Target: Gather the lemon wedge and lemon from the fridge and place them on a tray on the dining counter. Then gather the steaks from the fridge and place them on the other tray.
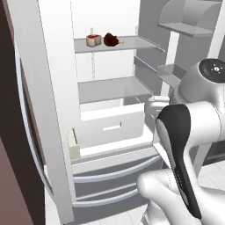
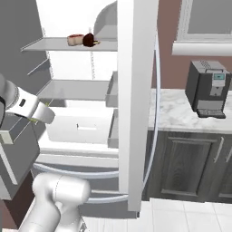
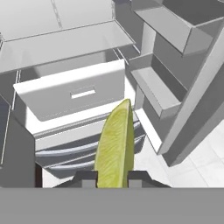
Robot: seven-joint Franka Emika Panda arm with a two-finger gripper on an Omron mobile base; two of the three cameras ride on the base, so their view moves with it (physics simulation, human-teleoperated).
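Note:
My gripper (image 3: 113,179) is shut on a yellow-green lemon wedge (image 3: 114,146), which stands up between the two dark fingertips (image 3: 87,177). The hand hovers in front of the open fridge, above its white drawer (image 3: 74,94). Two steaks lie side by side on the upper fridge shelf: a pale pinkish one (image 1: 93,40) on the left and a dark red one (image 1: 112,40) to its right. From the right base camera they are the pale steak (image 2: 75,39) and the dark steak (image 2: 89,40). My arm's white wrist (image 2: 38,111) reaches toward the fridge's lower part.
The fridge stands open with both doors swung out, the left door (image 1: 39,110) and the right door (image 2: 136,104) flanking my arm. Grey door bins (image 3: 159,94) sit to the right of the hand. A coffee machine (image 2: 209,88) stands on the marble counter (image 2: 172,115) over dark cabinets.

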